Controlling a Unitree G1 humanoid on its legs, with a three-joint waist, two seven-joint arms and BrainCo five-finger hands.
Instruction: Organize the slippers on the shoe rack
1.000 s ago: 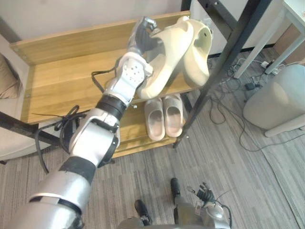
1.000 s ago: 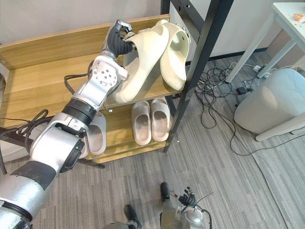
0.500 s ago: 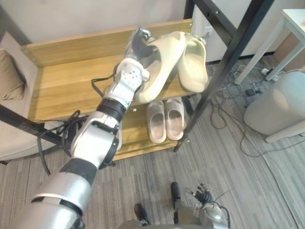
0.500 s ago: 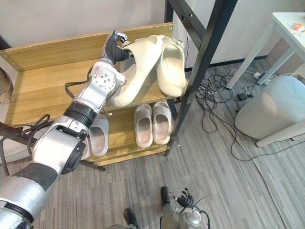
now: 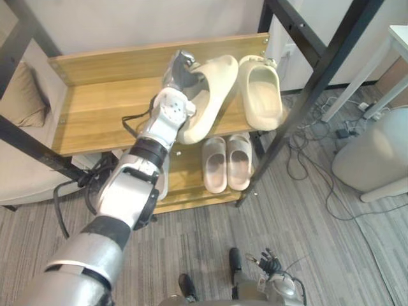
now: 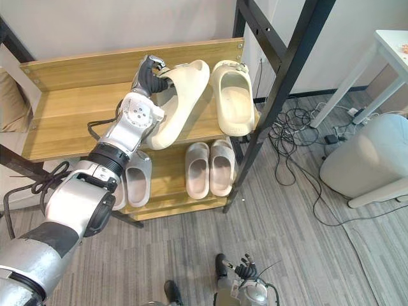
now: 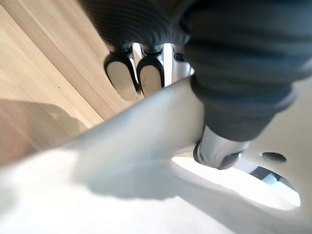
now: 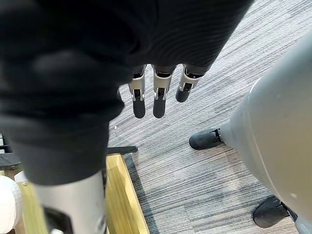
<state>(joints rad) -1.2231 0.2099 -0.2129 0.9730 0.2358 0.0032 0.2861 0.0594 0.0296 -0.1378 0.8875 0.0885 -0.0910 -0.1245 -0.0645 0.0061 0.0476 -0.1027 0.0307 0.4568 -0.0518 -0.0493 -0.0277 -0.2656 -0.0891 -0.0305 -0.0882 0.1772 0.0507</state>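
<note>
Cream slipper is over top shelf of the shoe rack, tilted on its side, toe toward rack's back. Left hand clasps its upper, thumb inside the opening. 2nd cream slipper lies flat just beside it, at rack's right end. Lower shelf has pale slipper pair. Right hand hangs w/ fingers straight, over carpet in front of rack.
</note>
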